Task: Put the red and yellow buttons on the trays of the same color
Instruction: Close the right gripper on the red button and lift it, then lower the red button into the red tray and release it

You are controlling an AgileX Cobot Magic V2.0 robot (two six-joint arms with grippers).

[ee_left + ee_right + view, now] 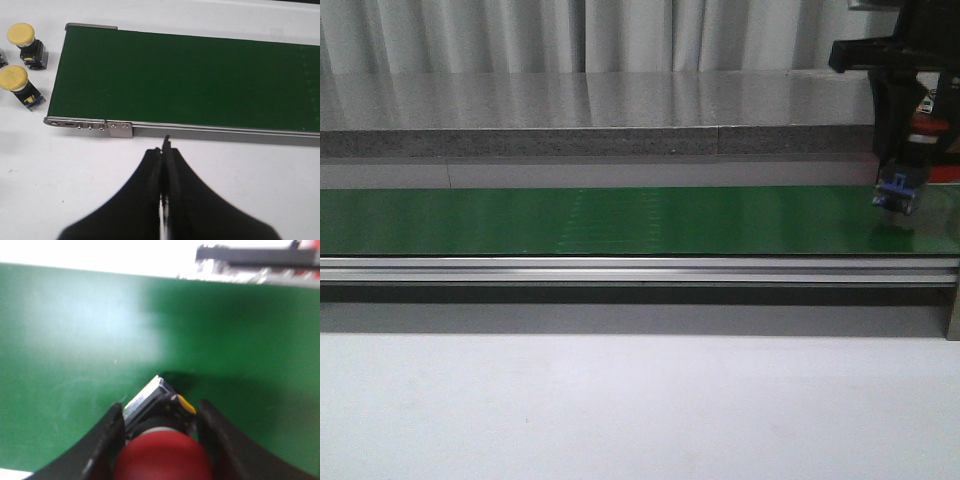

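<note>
Right gripper point(160, 440) jaws pinching red button point(162, 457), held cap-up just above green belt point(620, 222), far right end. Left gripper point(164, 200) jaws pressed together, empty, near belt's near edge. Two yellow buttons point(20, 85) lie off belt's left end. Risk – button tilts in pinch, topples on release. Right arm points steeply down.

White table point(210, 180) carries it all here, and lying straight across it is the green conveyor belt point(200, 80) in its aluminium frame point(90, 125). Just off the belt's end, two yellow buttons point(20, 35) point(14, 80) rest on the tabletop, side by side.
</note>
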